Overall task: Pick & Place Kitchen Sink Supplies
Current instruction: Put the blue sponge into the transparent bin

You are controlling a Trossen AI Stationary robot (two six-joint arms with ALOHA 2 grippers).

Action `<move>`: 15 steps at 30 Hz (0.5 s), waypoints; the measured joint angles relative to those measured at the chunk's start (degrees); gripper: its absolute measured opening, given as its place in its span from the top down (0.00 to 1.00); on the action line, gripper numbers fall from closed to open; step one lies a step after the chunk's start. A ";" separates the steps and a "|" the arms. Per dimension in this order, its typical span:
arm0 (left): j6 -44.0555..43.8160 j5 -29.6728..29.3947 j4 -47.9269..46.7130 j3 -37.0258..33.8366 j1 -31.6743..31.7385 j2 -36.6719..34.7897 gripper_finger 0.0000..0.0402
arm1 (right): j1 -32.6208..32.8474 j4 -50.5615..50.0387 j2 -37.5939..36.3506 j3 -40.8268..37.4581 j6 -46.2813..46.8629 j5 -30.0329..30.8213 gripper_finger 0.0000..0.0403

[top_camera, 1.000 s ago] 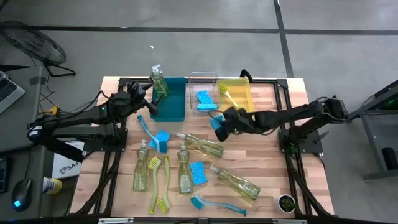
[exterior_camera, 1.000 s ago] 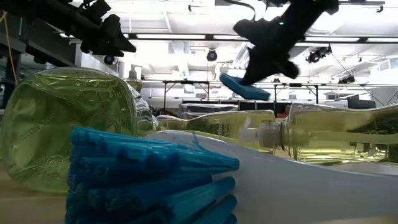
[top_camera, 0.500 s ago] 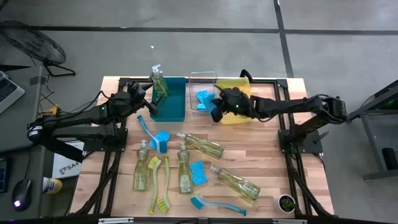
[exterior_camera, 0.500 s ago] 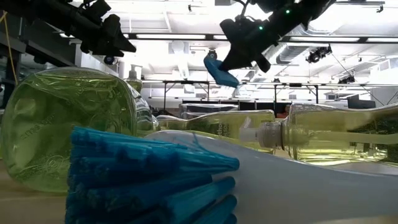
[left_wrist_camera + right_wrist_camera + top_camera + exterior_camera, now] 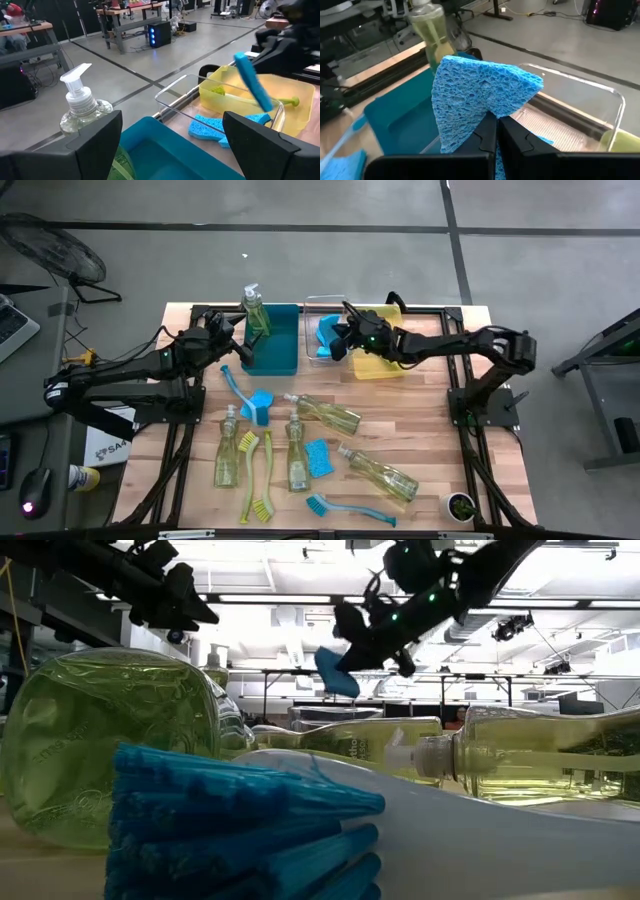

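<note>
1. Change – the right gripper (image 5: 336,346) has travelled from just in front of the bins to the clear bin (image 5: 326,304) at 12 o'clock, carrying a blue sponge (image 5: 480,102) all the way. Judged meaning: transport is nearly done; release into the bin is the step left.
2. Right jaws – clamped shut on the sponge's upper part, the sponge reaching down below the fingertips and hanging over the clear bin, not yet touching it.
3. Clear bin contents – two blue sponges already inside (image 5: 210,127); the teal bin (image 5: 274,340) sits at its 9 o'clock, the yellow bin (image 5: 385,330) at its 3 o'clock with a green brush in it.
4. Left gripper (image 5: 228,332) – unmoved at the teal bin's 9 o'clock edge, jaws spread wide and holding nothing, beside the upright pump bottle (image 5: 255,310).
5. Remaining on the tabletop (image 5: 440,440) – four lying soap bottles, two sponges, and brushes in green and blue, between 5 and 8 o'clock.
</note>
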 joint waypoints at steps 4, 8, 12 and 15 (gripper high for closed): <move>-0.02 0.02 0.00 0.00 0.00 0.00 0.16 | -2.19 4.19 2.91 -0.02 0.53 -0.22 1.00; 0.00 0.02 0.01 0.00 -0.02 0.00 0.16 | -4.04 7.38 5.18 -0.02 0.79 -1.42 1.00; 0.00 0.02 0.00 0.00 -0.02 0.00 0.16 | -5.40 9.47 7.47 -0.02 0.80 -3.09 1.00; 0.04 0.02 0.02 0.00 0.00 0.00 0.16 | -6.30 9.63 8.62 -0.02 0.83 -4.65 1.00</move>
